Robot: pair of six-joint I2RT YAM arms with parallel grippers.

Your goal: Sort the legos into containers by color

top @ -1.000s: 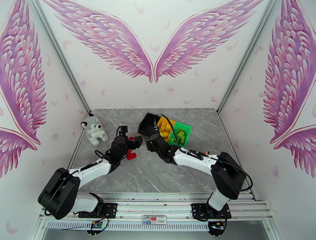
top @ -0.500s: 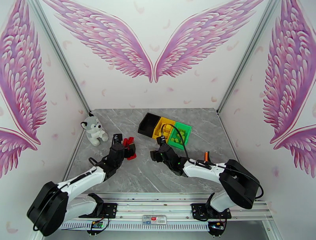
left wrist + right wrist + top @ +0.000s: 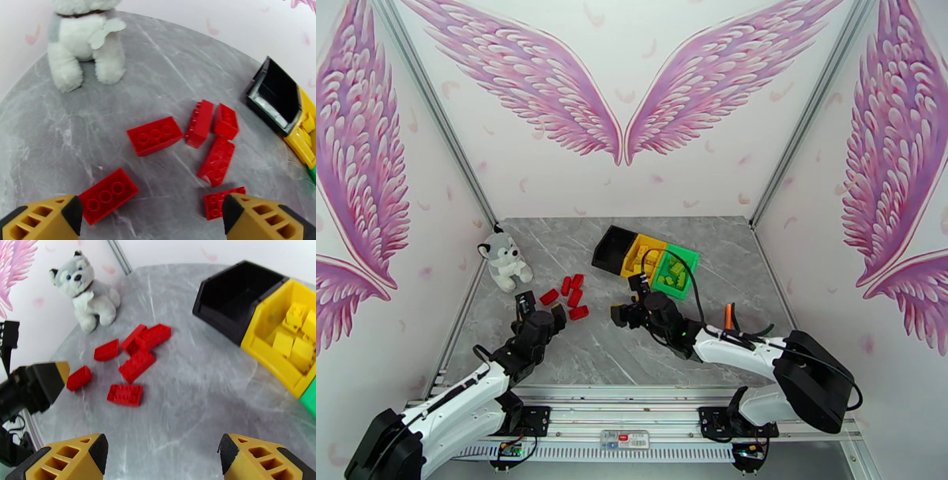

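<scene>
Plush toy [image 3: 85, 43] headless at top edge; green bin [image 3: 313, 174] a sliver.

right gripper [image 3: 162, 453]: jaws spread | red legos [image 3: 136, 364]: six, loose on grey table [image 3: 205, 398], near plush husky [image 3: 85, 299] | black bin [image 3: 213, 315]: joined to yellow bin [image 3: 268, 362] | yellow bin: holds yellow legos [image 3: 294, 346] | green bin [image 3: 310, 400]: corner at right edge

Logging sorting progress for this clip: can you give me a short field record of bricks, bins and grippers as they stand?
red legos: six, loose on the table, between the plush husky and the bins
black bin: no bricks visible inside
yellow bin: holds yellow legos
green bin: holds green legos
left gripper: open, holding nothing, at the near side of the red legos
right gripper: open, holding nothing
</scene>
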